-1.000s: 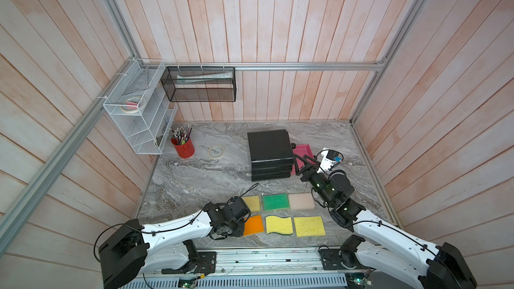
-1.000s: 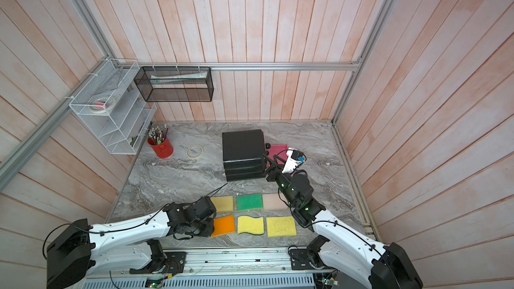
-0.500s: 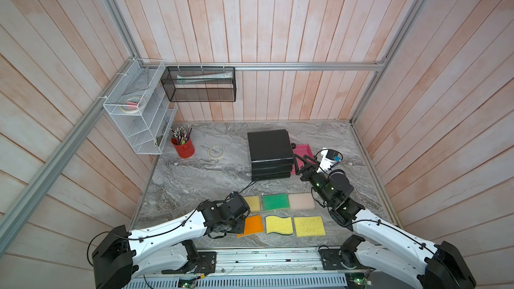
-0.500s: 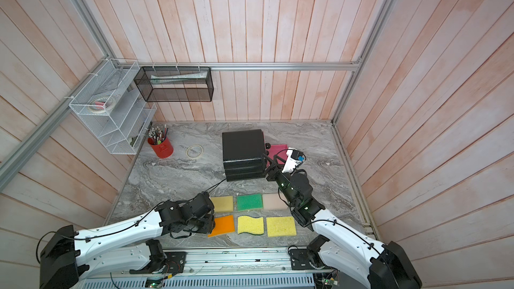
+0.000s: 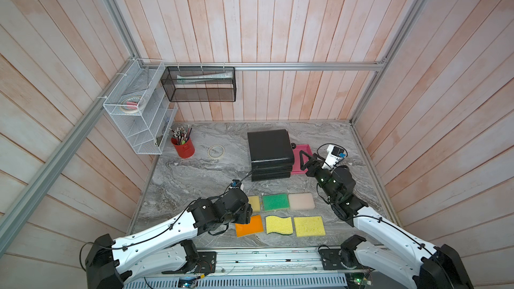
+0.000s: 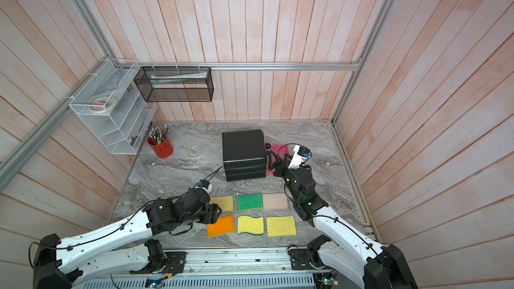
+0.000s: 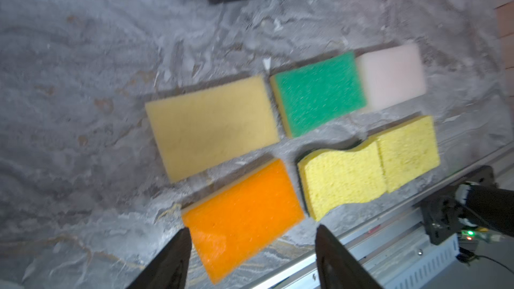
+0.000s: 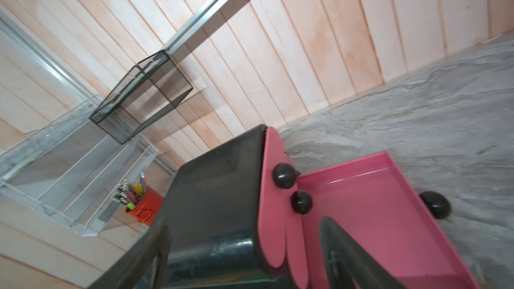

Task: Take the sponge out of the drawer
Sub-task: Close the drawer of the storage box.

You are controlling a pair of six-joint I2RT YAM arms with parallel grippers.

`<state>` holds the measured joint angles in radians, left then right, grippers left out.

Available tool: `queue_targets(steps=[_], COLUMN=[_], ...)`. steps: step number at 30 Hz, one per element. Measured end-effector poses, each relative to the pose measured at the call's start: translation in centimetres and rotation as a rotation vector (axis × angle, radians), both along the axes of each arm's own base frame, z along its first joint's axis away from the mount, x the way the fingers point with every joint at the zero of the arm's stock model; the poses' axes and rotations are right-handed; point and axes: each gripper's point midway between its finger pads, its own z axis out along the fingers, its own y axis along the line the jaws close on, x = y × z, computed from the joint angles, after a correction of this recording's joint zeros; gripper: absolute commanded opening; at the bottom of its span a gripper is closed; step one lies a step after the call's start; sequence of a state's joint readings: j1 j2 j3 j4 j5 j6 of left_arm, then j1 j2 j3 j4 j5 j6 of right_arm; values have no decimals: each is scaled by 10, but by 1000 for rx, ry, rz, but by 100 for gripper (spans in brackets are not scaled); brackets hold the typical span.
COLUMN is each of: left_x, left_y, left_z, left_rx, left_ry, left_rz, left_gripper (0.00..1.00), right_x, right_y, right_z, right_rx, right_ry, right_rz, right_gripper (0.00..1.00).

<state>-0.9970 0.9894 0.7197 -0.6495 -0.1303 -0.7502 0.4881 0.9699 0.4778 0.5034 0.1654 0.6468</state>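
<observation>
- We see the pink drawer (image 8: 383, 204) standing open beside the black drawer unit (image 5: 271, 148), showing only its bare floor.
- The red cup (image 5: 182, 147) holds pens, and the white wire rack (image 5: 139, 123) holds a tape roll (image 5: 130, 104) on its top tier.
- The orange sponge (image 7: 239, 207) lies flat on the marble table (image 5: 194, 179), beside a tan sponge (image 7: 211, 126), a green sponge (image 7: 319, 93), a pale sponge (image 7: 390, 76), a wavy yellow sponge (image 7: 342, 182) and a square yellow sponge (image 7: 409, 151).
- The left gripper (image 7: 252, 229) hangs over the orange sponge, jaws apart, clamping nothing.
- The right gripper (image 8: 244, 221), jaws apart and holding nothing, sits just beside the open drawer.
</observation>
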Motion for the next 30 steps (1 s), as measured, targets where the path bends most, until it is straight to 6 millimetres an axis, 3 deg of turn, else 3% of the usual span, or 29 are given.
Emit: queue_targets(steps=[7,12,19,23,30], left_x=[52,77,106,133,180], left_y=[-17,2,37,51,51], left_z=[49,82,123,117,89], left_rx=[-166,-271,-343,-330,-357], left_ry=[-233,-394,-588,-625,-599], left_rz=[58,146,258,297,253], left_gripper=[100,100,100,100,100], right_x=[14,20,39,48,50], right_y=[-50,-82,-121,-134,-124], right_z=[-21,-35,-26,-44,-86], right_rx=[-39,-50,-64,-65,-85], right_ry=[92,160,199,260,389], right_rz=[-133,-200,-292,-299,-218], right_gripper=[94,95,96,96,95])
